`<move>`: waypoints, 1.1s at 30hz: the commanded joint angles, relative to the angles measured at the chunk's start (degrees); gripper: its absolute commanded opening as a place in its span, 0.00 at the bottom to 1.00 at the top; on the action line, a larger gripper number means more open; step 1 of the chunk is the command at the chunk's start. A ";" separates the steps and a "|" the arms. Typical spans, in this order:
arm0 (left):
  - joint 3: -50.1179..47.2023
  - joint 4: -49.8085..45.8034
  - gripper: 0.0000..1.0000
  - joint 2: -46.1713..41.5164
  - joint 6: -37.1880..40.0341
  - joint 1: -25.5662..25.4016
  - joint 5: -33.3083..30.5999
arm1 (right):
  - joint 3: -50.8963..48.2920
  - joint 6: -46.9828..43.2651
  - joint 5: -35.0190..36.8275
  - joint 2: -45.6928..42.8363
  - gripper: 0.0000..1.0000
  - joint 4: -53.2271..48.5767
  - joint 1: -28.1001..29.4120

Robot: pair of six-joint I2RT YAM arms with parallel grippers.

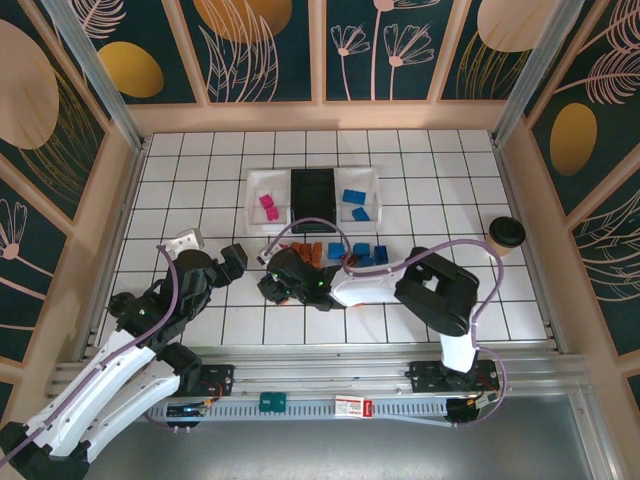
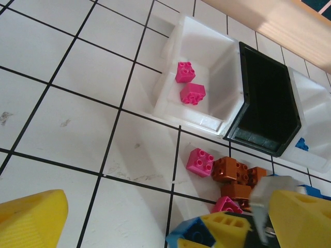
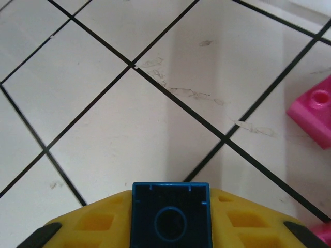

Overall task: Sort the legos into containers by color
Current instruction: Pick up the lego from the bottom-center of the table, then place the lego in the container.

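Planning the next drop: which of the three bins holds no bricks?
The black middle bin; left white bin holds pink bricks, right white bin blue ones.

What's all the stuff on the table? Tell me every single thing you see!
table: one, white tiles with black lines, under everything.
white bins: two, white, far middle, either side of the black bin.
black bin: one, black, between them.
pink bricks: two, pink, in the left white bin.
blue bricks: two, blue, in the right white bin.
loose bricks: a small pile, orange-brown, blue and pink, just in front of the bins.
cup: one, black, round, right side.
held brick: one, blue, between the right gripper's fingers.
left gripper: one, open, left of the pile.
right gripper: one, shut on the held brick.
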 commanded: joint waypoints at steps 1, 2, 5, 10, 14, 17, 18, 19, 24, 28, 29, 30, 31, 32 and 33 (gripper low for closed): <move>-0.42 1.31 0.99 1.09 -0.69 -0.01 1.75 | -4.27 0.71 -0.53 -9.81 0.32 5.81 -2.53; -0.77 2.20 0.99 1.75 -0.63 0.04 2.40 | -5.82 0.81 -0.29 -12.67 0.31 6.01 -3.75; -1.86 4.46 0.99 3.78 -0.55 0.02 3.56 | -9.69 1.08 0.10 -20.36 0.31 5.08 -9.30; -3.58 8.81 0.99 6.14 -0.68 -0.03 5.81 | -10.92 1.11 -1.35 -26.11 0.31 1.37 -22.26; -4.26 10.98 0.99 8.43 -0.24 0.04 7.31 | -6.35 0.94 -2.44 -21.88 0.30 -2.27 -31.19; -4.36 12.16 0.99 10.64 0.86 0.02 8.39 | -1.16 1.26 -4.20 -15.94 0.30 -4.42 -35.00; -4.36 12.56 0.99 11.32 1.09 0.02 8.71 | 0.23 1.16 -4.20 -14.18 0.30 -4.81 -36.50; -4.44 13.09 0.99 12.20 1.30 0.04 9.21 | 1.91 1.01 -4.20 -12.30 0.31 -5.17 -37.23; -4.80 16.37 0.98 16.41 1.96 0.04 12.09 | 9.25 0.90 -4.95 -5.00 0.38 -7.62 -39.67; -4.18 18.03 0.97 20.88 3.39 -0.18 15.07 | 11.53 0.54 -6.40 -3.69 0.58 -8.63 -40.53; -4.00 18.09 0.96 22.27 3.64 -0.56 15.28 | 11.25 0.47 -6.48 -4.32 0.62 -8.48 -40.50; -3.92 18.01 0.95 23.20 3.71 -1.25 15.05 | 10.49 0.44 -6.73 -5.28 0.65 -8.05 -40.57; -4.06 18.14 0.95 24.23 3.77 -2.28 14.73 | 9.51 0.58 -6.91 -6.42 0.67 -7.39 -40.46; -4.22 18.18 0.95 25.23 3.81 -3.49 14.22 | 8.20 0.83 -7.09 -7.80 0.69 -6.80 -40.50; -4.31 18.18 0.95 26.15 3.77 -4.38 13.70 | 7.07 1.10 -7.36 -8.85 0.69 -6.29 -40.48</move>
